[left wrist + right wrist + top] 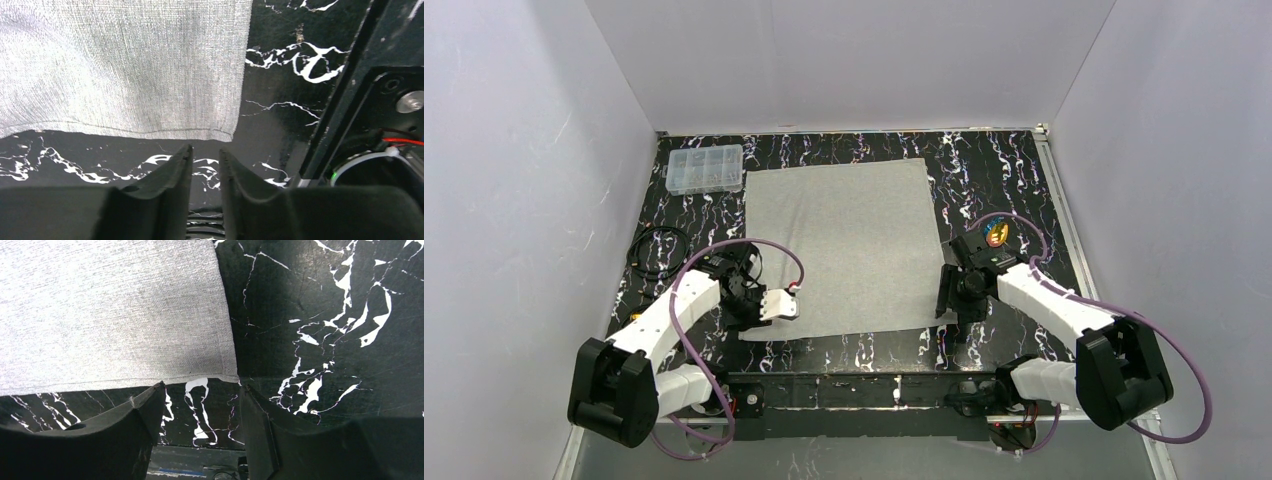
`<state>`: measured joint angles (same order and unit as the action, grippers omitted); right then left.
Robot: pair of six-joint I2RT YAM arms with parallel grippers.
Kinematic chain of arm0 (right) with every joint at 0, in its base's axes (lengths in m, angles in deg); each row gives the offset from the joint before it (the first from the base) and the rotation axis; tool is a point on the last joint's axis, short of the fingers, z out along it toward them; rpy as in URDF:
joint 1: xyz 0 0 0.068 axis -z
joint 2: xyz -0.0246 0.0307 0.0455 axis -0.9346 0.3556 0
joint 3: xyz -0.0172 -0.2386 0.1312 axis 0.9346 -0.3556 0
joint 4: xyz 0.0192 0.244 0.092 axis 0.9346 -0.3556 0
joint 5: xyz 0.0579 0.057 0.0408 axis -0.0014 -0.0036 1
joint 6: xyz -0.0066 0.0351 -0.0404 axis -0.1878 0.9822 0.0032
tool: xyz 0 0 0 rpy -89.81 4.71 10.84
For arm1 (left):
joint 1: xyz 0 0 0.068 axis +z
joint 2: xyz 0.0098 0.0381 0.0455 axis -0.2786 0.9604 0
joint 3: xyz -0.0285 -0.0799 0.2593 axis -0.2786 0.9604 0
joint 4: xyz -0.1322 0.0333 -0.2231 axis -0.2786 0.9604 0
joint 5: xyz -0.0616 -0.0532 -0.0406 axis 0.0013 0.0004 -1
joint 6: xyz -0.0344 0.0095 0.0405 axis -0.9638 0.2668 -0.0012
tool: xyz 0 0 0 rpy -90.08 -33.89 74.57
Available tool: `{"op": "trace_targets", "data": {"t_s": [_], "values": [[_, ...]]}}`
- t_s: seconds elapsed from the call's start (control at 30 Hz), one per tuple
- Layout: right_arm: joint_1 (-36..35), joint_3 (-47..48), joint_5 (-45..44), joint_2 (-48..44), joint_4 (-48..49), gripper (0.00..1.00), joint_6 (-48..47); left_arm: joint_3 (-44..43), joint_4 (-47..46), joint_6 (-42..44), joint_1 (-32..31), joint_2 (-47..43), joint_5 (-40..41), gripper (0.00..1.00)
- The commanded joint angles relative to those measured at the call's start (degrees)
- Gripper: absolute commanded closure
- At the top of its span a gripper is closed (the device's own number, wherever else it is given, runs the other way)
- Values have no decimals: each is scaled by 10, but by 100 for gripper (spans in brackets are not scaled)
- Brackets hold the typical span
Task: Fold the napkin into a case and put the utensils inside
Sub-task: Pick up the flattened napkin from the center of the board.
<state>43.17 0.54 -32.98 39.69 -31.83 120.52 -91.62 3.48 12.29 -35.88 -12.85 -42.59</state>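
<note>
Plainly the napkin (839,245) lies spread flat and unfolded on the counter (994,165), its near edge running crosswise before both arms. Just short of its near-right corner sits the right end effector (202,390), jaws well apart and empty. Just short of its near-left corner sits the left end effector (205,152), jaws narrowly apart, gripping nothing. Each arm is nearest its own corner.
</note>
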Motion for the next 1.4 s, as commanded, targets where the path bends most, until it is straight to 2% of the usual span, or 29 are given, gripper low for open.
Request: {"op": "trace_targets", "data": {"t_s": [0.0,0.23,0.4,0.53,0.6,0.67,0.8,0.9,1.2,1.37], "values": [[1,0,-23,8,2,36,13,-25,76,7,4,-10,-44,69],[1,-11,-21,30,32,40,24,11,63,35,3,3,-49,55],[1,-13,-25,32,40,44,28,41,-11,42,3,31,-10,54],[2,-16,-29,37,46,50,29,56,-24,66,2,52,-3,55],[1,-20,-28,38,53,54,30,65,-33,68,0,60,-1,56],[1,-24,-26,40,60,62,33,74,-55,65,-2,67,9,60],[2,-19,-20,41,62,85,35,71,-88,54,-3,77,23,83],[2,-5,-25,29,46,98,28,48,-85,34,-3,71,21,100],[2,51,-30,-12,-39,99,8,-92,45,4,-3,34,-55,100],[1,114,-32,-27,-131,99,-25,-92,111,18,-3,-16,-78,100]]}}
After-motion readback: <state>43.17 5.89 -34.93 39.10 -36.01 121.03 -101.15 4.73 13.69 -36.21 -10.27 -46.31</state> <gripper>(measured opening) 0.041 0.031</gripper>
